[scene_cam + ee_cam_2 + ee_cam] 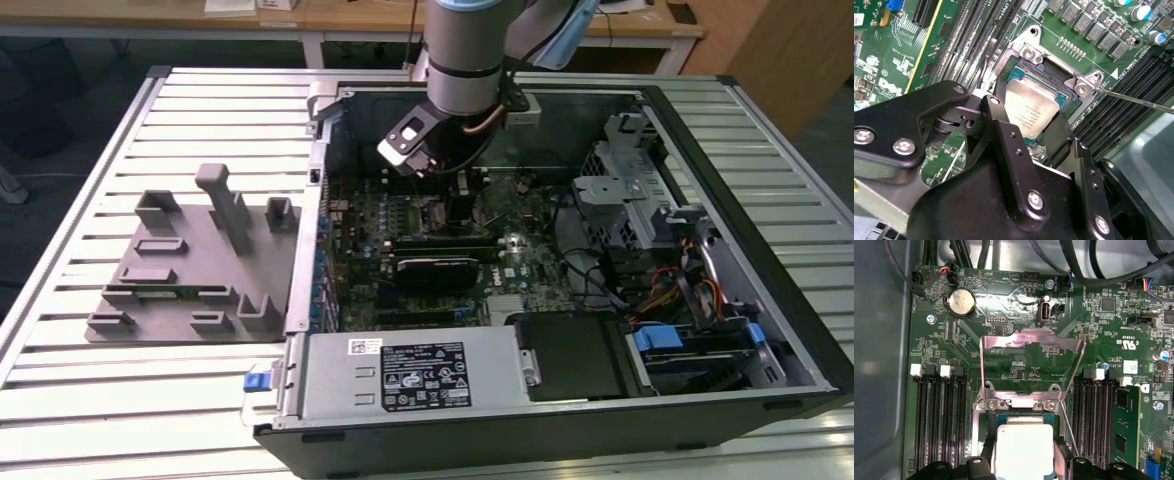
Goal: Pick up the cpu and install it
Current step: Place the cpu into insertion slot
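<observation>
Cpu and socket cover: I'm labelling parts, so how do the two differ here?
The cpu is a solid square slab; the cover is an open frame with a hollow middle. The cpu lies over the socket, gripped by the end effector; the cover is swung open, clear of the socket. Both are silvery metal.

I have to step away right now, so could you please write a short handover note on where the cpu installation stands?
Gripper: down inside the open computer case, jaws closed on two opposite edges of the cpu.
Cpu: silver top up, directly over the motherboard socket; I cannot tell whether it is fully seated.
Done: cpu picked up and brought to the socket.
Left: cpu not released; the metal load plate stands flipped open, not latched.
</observation>
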Motion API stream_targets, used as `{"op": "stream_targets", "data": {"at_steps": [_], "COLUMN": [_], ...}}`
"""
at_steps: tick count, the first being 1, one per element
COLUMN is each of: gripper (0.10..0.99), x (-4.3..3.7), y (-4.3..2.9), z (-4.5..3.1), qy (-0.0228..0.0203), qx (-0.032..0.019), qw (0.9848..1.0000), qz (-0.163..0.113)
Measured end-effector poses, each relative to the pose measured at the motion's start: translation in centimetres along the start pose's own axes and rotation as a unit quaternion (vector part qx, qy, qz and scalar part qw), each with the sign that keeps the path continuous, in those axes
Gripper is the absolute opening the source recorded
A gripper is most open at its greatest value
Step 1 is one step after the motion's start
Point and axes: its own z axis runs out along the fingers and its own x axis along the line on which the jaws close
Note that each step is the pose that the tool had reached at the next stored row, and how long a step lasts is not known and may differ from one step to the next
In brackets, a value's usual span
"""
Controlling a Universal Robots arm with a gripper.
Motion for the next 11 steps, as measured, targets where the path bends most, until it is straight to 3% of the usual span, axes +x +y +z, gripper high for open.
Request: {"op": "stream_targets", "data": {"at_steps": [11], "gripper": [0.541], "x": [0.02], "y": [-0.01], "z": [0.17], "qy": [0.0001], "qx": [0.0], "qw": [1.0], "qz": [0.0]}}
